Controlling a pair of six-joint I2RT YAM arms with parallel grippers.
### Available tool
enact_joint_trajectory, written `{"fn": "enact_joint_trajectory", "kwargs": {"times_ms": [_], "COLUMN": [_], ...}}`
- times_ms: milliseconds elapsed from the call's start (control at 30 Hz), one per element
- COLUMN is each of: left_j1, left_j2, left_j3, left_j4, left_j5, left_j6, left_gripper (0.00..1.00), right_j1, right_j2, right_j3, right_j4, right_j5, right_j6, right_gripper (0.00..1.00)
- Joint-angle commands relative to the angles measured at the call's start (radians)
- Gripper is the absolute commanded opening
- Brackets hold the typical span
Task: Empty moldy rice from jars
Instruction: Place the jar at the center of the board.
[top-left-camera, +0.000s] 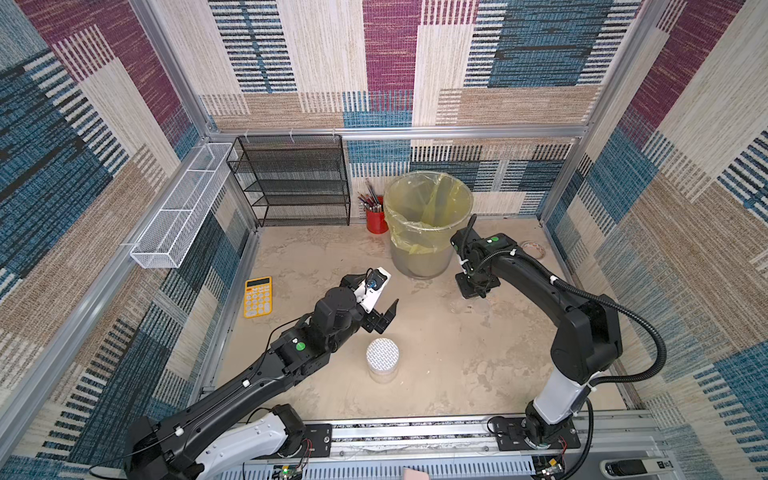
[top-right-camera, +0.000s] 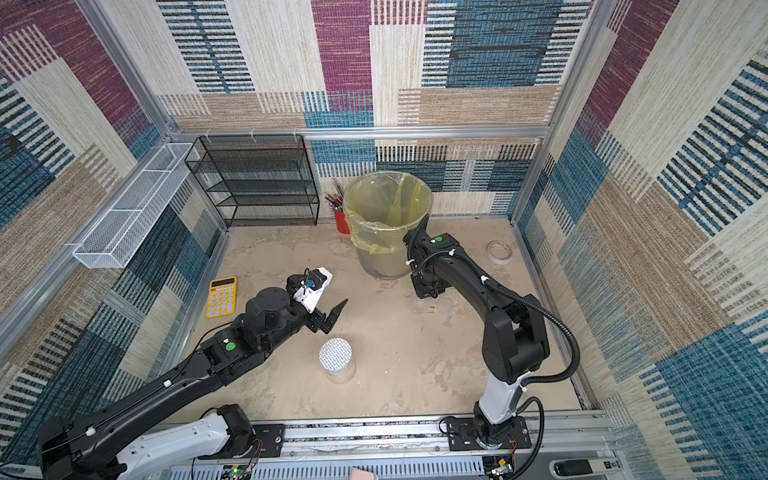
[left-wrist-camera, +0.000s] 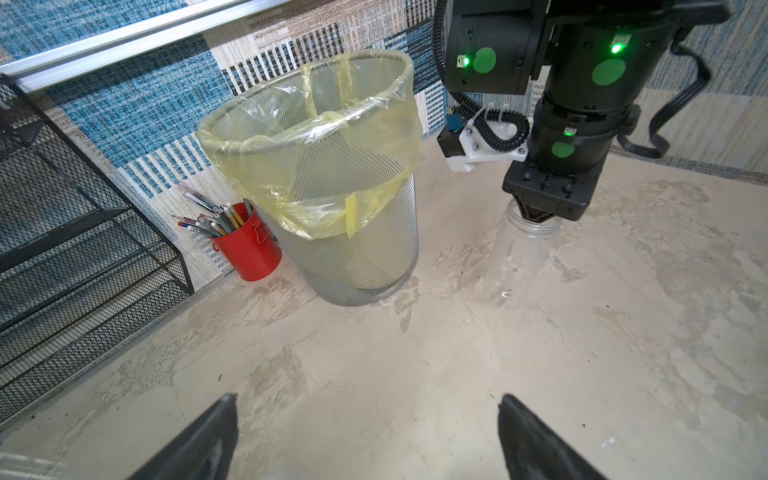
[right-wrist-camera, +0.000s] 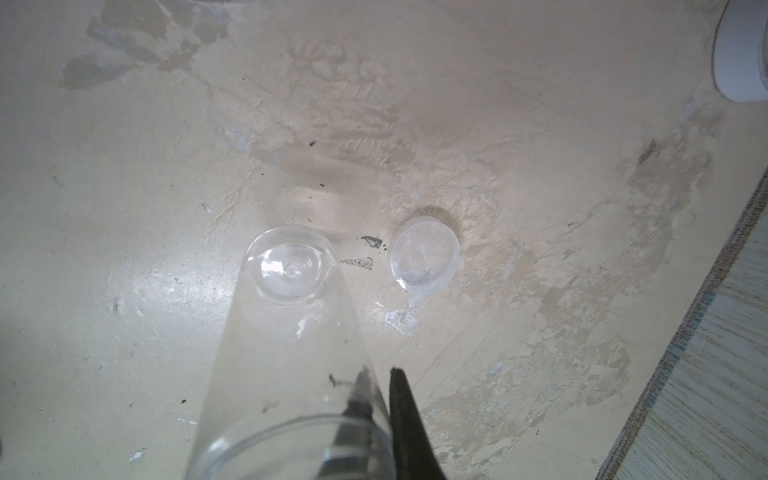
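Jar (left-wrist-camera: 519, 253), clear, open, stands on the desk (left-wrist-camera: 415, 374) by the bin (left-wrist-camera: 374, 257). Right arm (top-left-camera: 540, 270) arches over it, right fingers (right-wrist-camera: 405, 415) pointing straight down, pinched on its rim. Left fingers (left-wrist-camera: 208, 440) hang wide apart, empty, near the grid-lidded jar (top-left-camera: 382, 354). Top views barely show the clear jar; right wrist view catches a clear lid (right-wrist-camera: 424, 257) alongside.

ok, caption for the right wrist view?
Right gripper pinching the wall of an empty-looking clear jar; a clear lid lies beside it on the table.
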Motion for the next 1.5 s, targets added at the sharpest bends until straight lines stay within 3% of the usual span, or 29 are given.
{"fn": "enact_joint_trajectory", "kwargs": {"times_ms": [0,200,700,1133,1467], "left_j1": [0.000,0.000,0.000,0.000,0.000], "left_j2": [-0.019,-0.041,-0.043,-0.033,-0.028], "left_j3": [-0.004,-0.011,-0.019,-0.005,-0.018], "left_j4": [-0.015,-0.037,-0.030,-0.041,-0.019], "left_j5": [-0.019,-0.045,-0.051,-0.035,-0.032], "left_j6": [-0.048,-0.056,-0.049,-0.044,-0.020], "left_gripper": [0.99,0.99,0.99,0.99,0.99], "right_j1": [0.000,0.001,0.001,0.000,0.000], "right_j2": [0.018,0.050,0.062,0.067,0.002], "right_j3": [-0.006,-0.002,-0.002,0.005,0.054], "right_j4": [-0.002,-0.002,0.000,0.001,-0.015], "right_j5": [0.047,0.053,0.038,0.018,-0.021], "right_j6": [-0.013,-0.018,-0.021,-0.022,-0.017], "right_gripper": [0.00,0.00,0.24,0.29,0.46]}}
